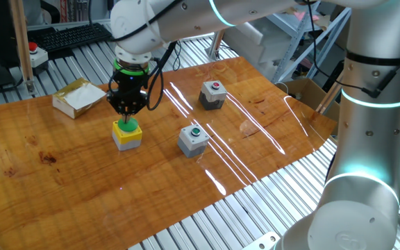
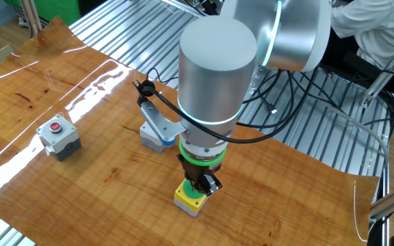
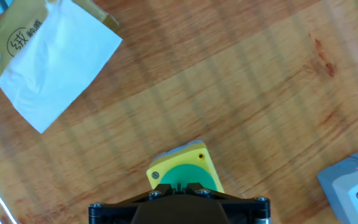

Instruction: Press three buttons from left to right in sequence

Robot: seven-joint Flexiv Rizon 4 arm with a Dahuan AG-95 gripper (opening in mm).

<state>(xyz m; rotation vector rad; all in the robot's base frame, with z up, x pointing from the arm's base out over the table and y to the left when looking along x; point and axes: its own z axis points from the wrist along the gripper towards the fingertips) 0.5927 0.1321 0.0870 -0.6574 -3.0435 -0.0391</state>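
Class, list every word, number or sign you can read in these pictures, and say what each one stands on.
Dark handwritten characters on the tan flap of the cardboard carton: the large one reads 绒, the small ones are too blurred to read.
Yellow button box, grey box with green button, grey box with red button: no text visible.

We see a glossy varnished wooden tabletop (image 1: pixel 61 173) over ribbed metal slats (image 1: pixel 207 222), a smooth plastic yellow box (image 1: pixel 127 136), and a matt cardboard carton (image 1: pixel 78 97).
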